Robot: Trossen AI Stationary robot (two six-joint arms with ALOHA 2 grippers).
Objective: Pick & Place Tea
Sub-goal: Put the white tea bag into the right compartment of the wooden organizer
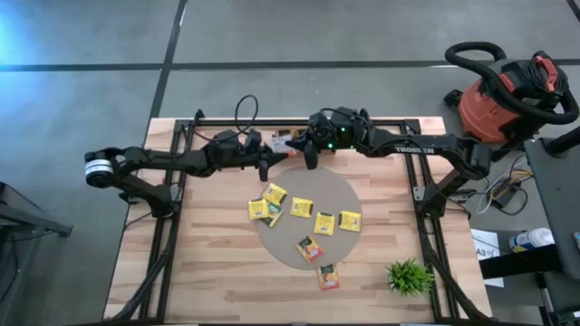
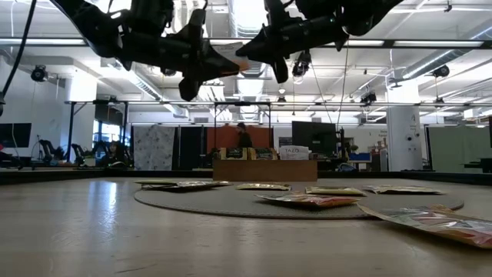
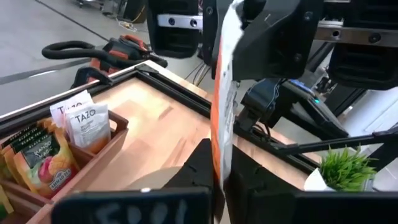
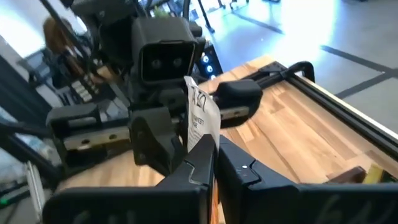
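Tea packet (image 3: 222,93), flat white-and-orange, clamped between both hands, left (image 1: 264,165) and right (image 1: 308,156), upper centre (handover); one must release.

Two matte-black jointed arms, white lettering and a green light on the right, looping black cables.

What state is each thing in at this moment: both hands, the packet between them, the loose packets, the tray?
left hand: shut on raised tea packet
right hand: shut on same packet
raised tea packet: on edge, in the air
loose tea packets: flat on round mat and table
round mat: flat on table
wooden tray: holds upright packets
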